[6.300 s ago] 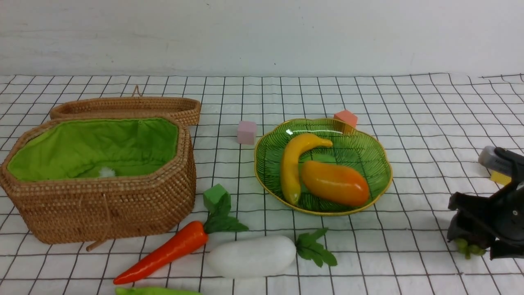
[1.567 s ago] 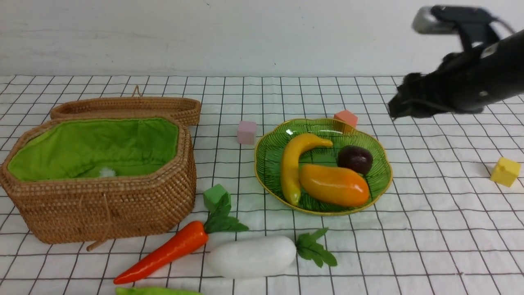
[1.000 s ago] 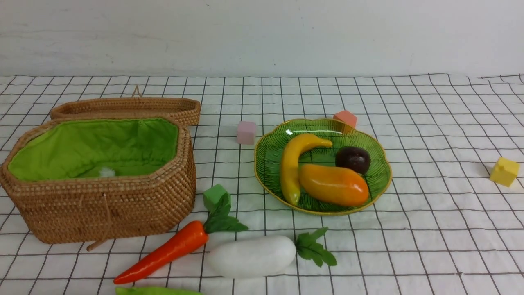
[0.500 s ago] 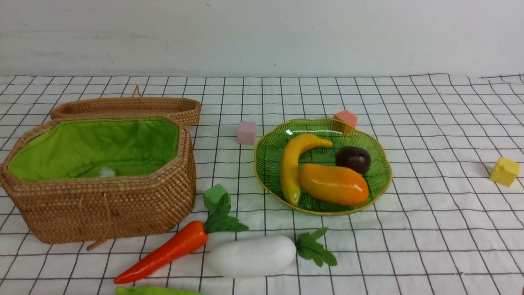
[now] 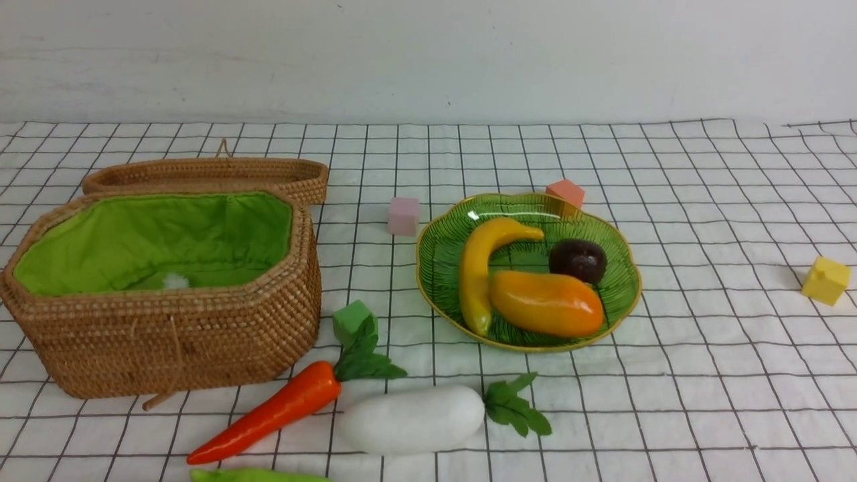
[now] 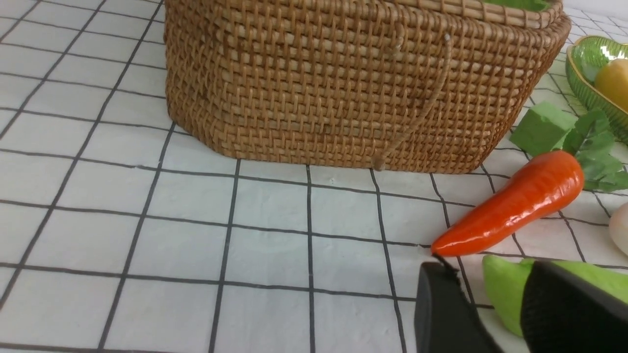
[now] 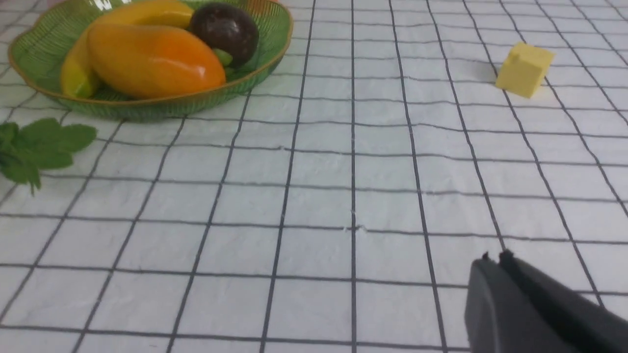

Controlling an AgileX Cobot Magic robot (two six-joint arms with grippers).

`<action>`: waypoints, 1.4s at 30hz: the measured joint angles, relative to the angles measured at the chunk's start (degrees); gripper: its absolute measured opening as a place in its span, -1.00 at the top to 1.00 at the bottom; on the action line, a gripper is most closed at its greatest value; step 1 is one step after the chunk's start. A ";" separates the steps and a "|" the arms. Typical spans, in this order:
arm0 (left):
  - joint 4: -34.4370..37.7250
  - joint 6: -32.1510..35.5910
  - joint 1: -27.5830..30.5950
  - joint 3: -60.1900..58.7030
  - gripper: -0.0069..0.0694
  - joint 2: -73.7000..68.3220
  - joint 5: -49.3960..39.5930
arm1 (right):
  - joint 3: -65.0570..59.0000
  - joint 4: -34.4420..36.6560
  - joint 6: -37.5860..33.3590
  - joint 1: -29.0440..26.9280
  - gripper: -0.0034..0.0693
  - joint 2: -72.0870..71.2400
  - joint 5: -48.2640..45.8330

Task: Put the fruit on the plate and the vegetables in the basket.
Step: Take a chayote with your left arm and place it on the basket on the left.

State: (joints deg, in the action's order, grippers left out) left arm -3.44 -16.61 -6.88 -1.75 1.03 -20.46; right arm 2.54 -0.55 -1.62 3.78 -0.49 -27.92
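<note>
The banana (image 5: 477, 268), mango (image 5: 546, 302) and dark purple fruit (image 5: 578, 260) lie on the green plate (image 5: 442, 261). The carrot (image 5: 274, 410) and white radish (image 5: 412, 418) lie on the cloth in front of the open basket (image 5: 174, 335). The green pod (image 5: 254, 475) lies at the near edge. My left gripper (image 6: 485, 274) is open low over the cloth, with the pod's end (image 6: 503, 294) beyond and below its jaws, just short of the carrot's tip (image 6: 515, 206). My right gripper (image 7: 493, 257) is shut and empty over bare cloth, near the robot's side of the plate (image 7: 196, 98). Neither gripper shows in the front view.
The basket's lid (image 5: 207, 174) lies behind the basket. A green cube (image 5: 351, 320) sits by the carrot's leaves, a pink cube (image 5: 404, 215) and an orange-pink cube (image 5: 566, 193) stand by the plate's far side, and a yellow cube (image 5: 825, 280) stands far right. Radish leaves (image 7: 39, 147) spread near the plate.
The right arm carried the purple fruit from the right, left it on the plate, then withdrew out of the front view. In the last second nothing on the cloth has moved.
</note>
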 joint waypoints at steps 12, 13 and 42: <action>0.00 0.00 0.00 0.00 0.19 0.00 0.00 | -3.32 -0.61 0.00 0.00 0.89 0.11 5.77; 0.00 0.00 0.00 0.00 0.19 0.00 0.00 | -3.32 -0.67 0.00 0.00 0.89 0.11 5.77; 7.93 -9.28 0.00 1.79 0.19 0.00 35.04 | -3.32 -0.71 0.00 0.00 0.82 0.11 5.84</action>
State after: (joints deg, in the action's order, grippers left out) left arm 4.49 -25.89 -6.88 0.04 1.03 14.58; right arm -0.78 -1.26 -1.62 3.78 -0.37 -22.08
